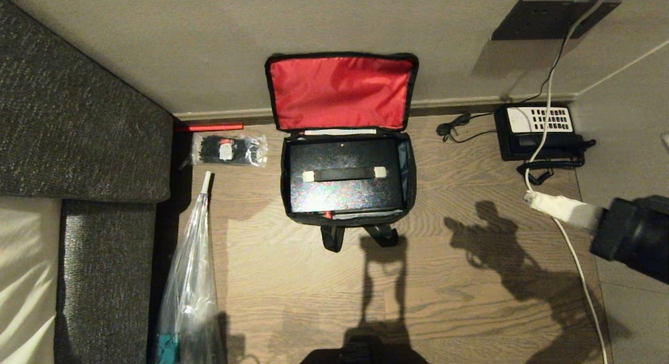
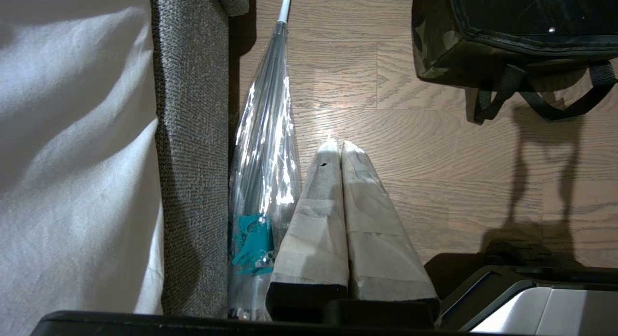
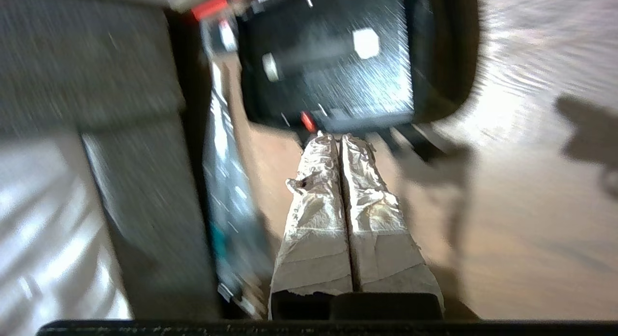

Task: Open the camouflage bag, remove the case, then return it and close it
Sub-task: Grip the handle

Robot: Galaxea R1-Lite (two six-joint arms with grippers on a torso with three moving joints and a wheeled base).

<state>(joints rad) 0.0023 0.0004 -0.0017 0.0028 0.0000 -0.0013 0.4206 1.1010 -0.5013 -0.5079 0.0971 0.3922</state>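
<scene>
The camouflage bag (image 1: 411, 168) stands open on the wooden floor by the wall, its red-lined lid (image 1: 339, 92) leaning back. The black case (image 1: 345, 194) lies inside it, handle bar (image 1: 345, 174) on top. My right gripper (image 1: 533, 199) hovers to the right of the bag, well apart from it, pointing towards it. In the right wrist view its taped fingers (image 3: 336, 139) are pressed together and empty, with the case (image 3: 347, 85) ahead. My left gripper (image 2: 336, 145) is shut and empty, high above the floor, with the bag's corner (image 2: 434, 51) ahead.
A grey sofa (image 1: 83, 123) fills the left side. A clear-sleeved umbrella (image 1: 191, 270) lies beside it. A plastic packet of black items (image 1: 230, 149) sits left of the bag. A black telephone (image 1: 538, 131) and a white cable (image 1: 580, 270) are at the right.
</scene>
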